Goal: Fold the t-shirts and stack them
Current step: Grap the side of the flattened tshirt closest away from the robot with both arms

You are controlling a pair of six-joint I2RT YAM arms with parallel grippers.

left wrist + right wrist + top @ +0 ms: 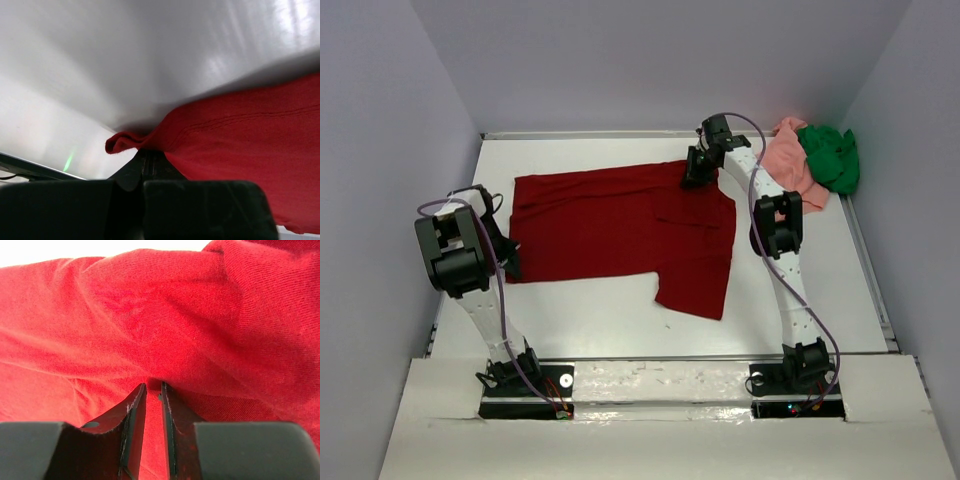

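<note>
Right wrist: fingers [131, 415] slightly apart at the shirt.

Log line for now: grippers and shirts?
left gripper: shut on dark red t-shirt left edge | right gripper: jaws narrow at its far edge, grip unclear | pink t-shirt, green t-shirt: heaped far right

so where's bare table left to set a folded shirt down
Free: the near strip of table between the dark red shirt and the arm bases. Crowded: far right corner, with the pink shirt and green shirt heaped.
</note>
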